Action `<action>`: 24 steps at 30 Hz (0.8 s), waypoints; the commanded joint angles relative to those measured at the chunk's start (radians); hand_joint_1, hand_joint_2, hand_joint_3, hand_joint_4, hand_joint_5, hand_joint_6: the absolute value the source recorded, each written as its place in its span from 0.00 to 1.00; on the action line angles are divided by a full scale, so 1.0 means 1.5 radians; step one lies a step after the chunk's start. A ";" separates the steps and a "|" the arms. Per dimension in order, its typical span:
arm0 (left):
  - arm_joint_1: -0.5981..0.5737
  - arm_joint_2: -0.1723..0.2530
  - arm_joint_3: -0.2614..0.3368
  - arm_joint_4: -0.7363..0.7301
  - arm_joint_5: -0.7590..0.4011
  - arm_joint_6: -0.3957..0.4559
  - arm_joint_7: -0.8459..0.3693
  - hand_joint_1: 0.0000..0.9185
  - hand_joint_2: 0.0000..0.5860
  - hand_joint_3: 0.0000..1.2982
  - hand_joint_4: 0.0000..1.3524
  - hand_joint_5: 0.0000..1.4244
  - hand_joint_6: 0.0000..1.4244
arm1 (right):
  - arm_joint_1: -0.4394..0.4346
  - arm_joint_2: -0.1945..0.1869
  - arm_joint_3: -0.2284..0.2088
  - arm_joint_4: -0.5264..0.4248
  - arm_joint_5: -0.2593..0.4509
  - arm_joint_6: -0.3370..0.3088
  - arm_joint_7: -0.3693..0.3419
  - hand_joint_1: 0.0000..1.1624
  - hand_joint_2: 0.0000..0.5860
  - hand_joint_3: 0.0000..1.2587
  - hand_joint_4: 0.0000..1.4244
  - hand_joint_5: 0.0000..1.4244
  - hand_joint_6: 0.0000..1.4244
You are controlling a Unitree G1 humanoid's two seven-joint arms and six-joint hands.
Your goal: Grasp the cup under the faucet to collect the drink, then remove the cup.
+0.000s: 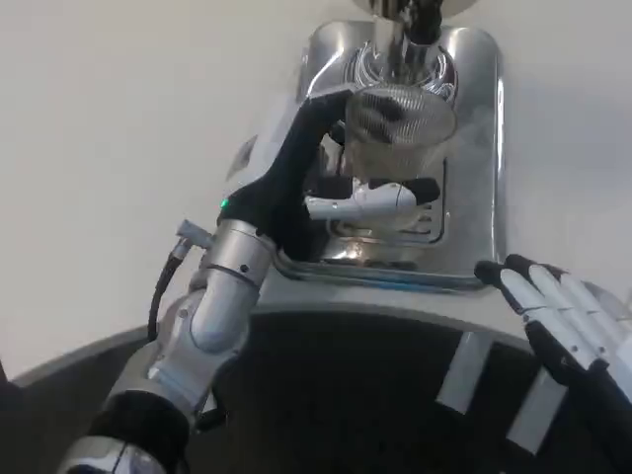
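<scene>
In the head view, nearest the camera is a dark curved surface (375, 395) with pale stripes across the bottom of the frame, part of the robot's own body. Above it the left forearm (212, 316), silver with a black cable at the wrist, reaches up toward the chrome drip tray (474, 148), the landmark here.

The left hand (326, 188) lies over the near-left part of the drip tray, its fingers wrapped around the clear cup (395, 138): a black finger runs up the cup's left side and a white and black one crosses its front. The hand grips the cup.

The cup stands upright near the middle of the drip tray, directly under the faucet (405, 15), whose chrome spout rises at the tray's far end. Whether any drink is in it cannot be told through the blur.

The right hand (558, 316) hangs off the tray's near-right corner, well apart from the cup, fingers stretched out side by side and holding nothing.

The drip tray sits on the white table (118, 118).
</scene>
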 commanded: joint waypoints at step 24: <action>-0.016 0.011 -0.037 0.035 0.032 -0.025 0.088 0.60 0.21 0.22 0.39 0.59 0.75 | -0.025 -0.006 0.042 -0.010 -0.013 0.041 0.022 0.58 0.52 0.04 0.00 0.00 0.02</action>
